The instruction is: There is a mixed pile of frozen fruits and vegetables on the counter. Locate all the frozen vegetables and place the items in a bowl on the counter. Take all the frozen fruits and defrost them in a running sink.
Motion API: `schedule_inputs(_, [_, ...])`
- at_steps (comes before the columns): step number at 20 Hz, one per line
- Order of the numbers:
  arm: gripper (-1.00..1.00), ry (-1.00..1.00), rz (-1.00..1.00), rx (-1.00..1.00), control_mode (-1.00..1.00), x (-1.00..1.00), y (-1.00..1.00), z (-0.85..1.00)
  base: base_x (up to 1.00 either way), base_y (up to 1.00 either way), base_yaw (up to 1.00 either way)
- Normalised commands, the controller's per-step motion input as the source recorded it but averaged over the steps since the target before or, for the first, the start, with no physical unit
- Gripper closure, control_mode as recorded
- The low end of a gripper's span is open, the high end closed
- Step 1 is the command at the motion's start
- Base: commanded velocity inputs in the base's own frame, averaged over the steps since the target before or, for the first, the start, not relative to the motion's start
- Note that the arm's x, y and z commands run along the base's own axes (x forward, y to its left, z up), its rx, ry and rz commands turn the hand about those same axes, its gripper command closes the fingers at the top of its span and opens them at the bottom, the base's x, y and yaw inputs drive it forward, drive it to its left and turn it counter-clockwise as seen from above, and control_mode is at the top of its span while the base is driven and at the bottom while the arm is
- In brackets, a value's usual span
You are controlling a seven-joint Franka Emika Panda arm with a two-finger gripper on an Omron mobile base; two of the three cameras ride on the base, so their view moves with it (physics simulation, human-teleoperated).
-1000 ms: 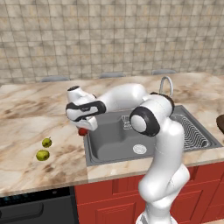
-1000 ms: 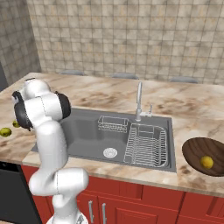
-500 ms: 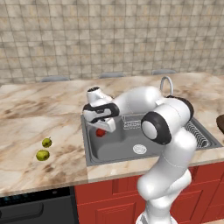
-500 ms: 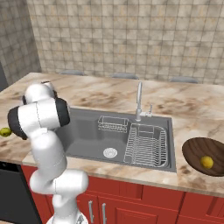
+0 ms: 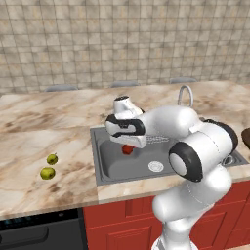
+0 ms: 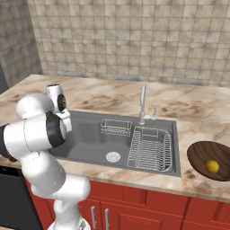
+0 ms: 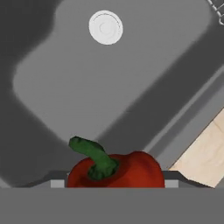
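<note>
My gripper (image 5: 128,145) is shut on a small glossy red vegetable (image 5: 128,150) with a green stem and holds it over the left part of the sink (image 5: 113,168). In the hand view the red vegetable (image 7: 131,170) sits between the fingers, with the grey basin and its round drain (image 7: 105,27) beyond it. Two yellow-green fruits (image 5: 52,159) (image 5: 47,173) lie close together on the counter (image 5: 29,141) left of the sink. The dark brown bowl (image 6: 197,152) stands on the counter at the far right and holds the yellow-orange vegetable (image 6: 212,166).
A curved chrome faucet (image 6: 143,103) rises behind the sink. A wire basket (image 6: 116,127) and a wire rack (image 6: 150,148) sit inside the basin. Red cabinet fronts (image 6: 148,211) run below the counter, and a tiled wall (image 5: 122,44) stands behind it.
The arm has swung to the right, carrying the red vegetable from the sink's left rim to a spot over the basin. The fruits and the bowl have stayed put.
</note>
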Motion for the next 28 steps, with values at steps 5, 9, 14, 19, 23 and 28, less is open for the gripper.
schedule_inputs(5, [1.0,0.04,0.34,0.0,-1.0,-0.45,-0.24,-0.03,0.0,0.0,0.0])
schedule_inputs(9, [1.0,0.03,0.23,0.02,-1.0,-0.22,-0.53,0.01,0.0,0.0,0.0])
schedule_inputs(14, [1.0,0.01,0.13,0.0,-1.0,-0.23,-0.45,0.01,0.0,0.0,0.0])
schedule_inputs(19, [1.0,0.0,0.09,0.0,-1.0,-0.39,-0.55,0.2,0.0,0.0,0.0])
schedule_inputs(23, [1.0,-0.01,0.07,0.0,-1.0,-0.6,-0.35,0.19,0.0,0.0,0.0])
schedule_inputs(28, [1.0,0.0,-0.01,0.04,-1.0,-0.38,-0.78,0.12,0.0,0.0,0.0])
